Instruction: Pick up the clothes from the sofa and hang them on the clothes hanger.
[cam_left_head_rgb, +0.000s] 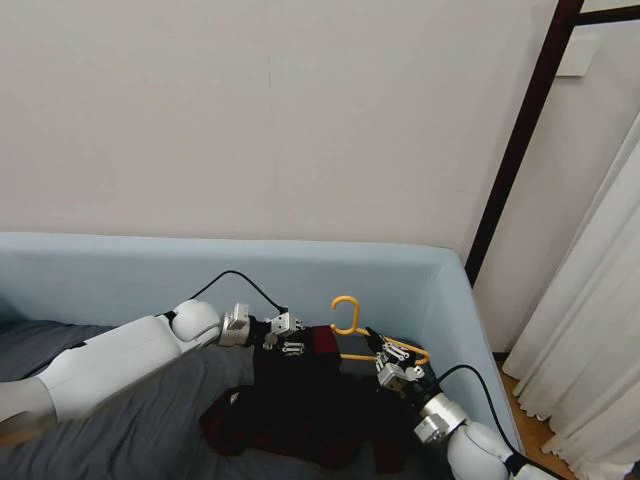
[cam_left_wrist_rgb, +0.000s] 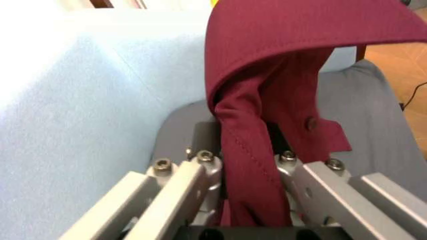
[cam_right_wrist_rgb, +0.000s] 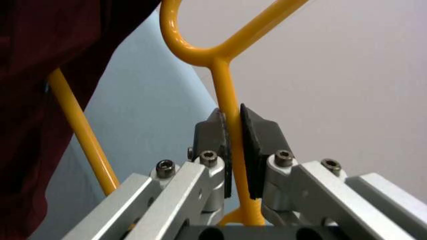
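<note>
A dark red shirt (cam_left_head_rgb: 300, 400) hangs partly over a yellow hanger (cam_left_head_rgb: 350, 318) above the grey sofa seat. My left gripper (cam_left_head_rgb: 292, 338) is shut on the shirt's collar edge (cam_left_wrist_rgb: 250, 165), the red cloth pinched between its fingers (cam_left_wrist_rgb: 200, 172). My right gripper (cam_left_head_rgb: 397, 362) is at the hanger's right side. In the right wrist view its pads (cam_right_wrist_rgb: 257, 142) clamp the yellow hanger (cam_right_wrist_rgb: 230, 115) just below the hook. The shirt (cam_right_wrist_rgb: 40, 90) drapes over one hanger arm.
A light blue sofa back (cam_left_head_rgb: 120, 275) runs behind, with its side wall (cam_left_head_rgb: 455, 320) to the right. The grey seat cushion (cam_left_head_rgb: 130, 420) lies below. White curtains (cam_left_head_rgb: 590, 340) and a dark clothes rack (cam_left_head_rgb: 515, 150) stand at the right.
</note>
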